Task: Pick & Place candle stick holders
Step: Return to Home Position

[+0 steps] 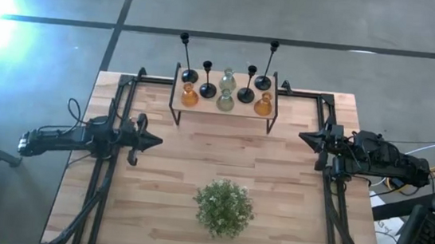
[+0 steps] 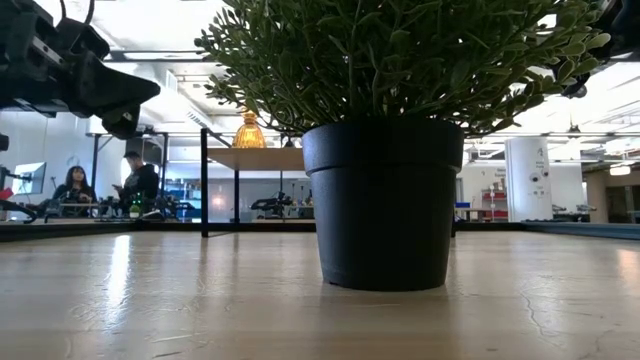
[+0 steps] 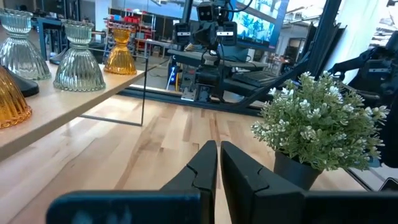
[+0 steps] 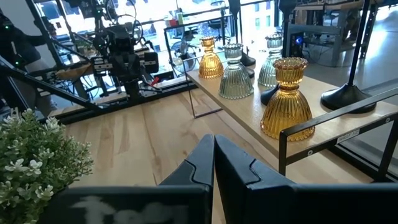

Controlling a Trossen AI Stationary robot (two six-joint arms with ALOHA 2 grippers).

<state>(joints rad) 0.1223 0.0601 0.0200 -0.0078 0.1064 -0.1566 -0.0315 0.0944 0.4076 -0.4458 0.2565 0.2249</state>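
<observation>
Left claw [image 1: 154,141] and right claw [image 1: 304,137], both pressed together, empty, should retreat to the tabletop's [image 1: 181,163] side edges, avoiding shelf [image 1: 205,105] and plant [image 1: 224,207].

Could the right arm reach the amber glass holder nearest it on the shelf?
Probably yes: bare table lies between the right tool and that amber glass candle holder at the front corner of the shelf.

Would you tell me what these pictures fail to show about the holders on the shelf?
Low view: the plant pot hides most of the shelf; one amber holder shows.
Left wrist view: only two black bases show, beside the clear glass holders.
Right wrist view: the tall black holder has its top cut by the edge.
Left gripper, right gripper: shut, at table's sides.
</observation>
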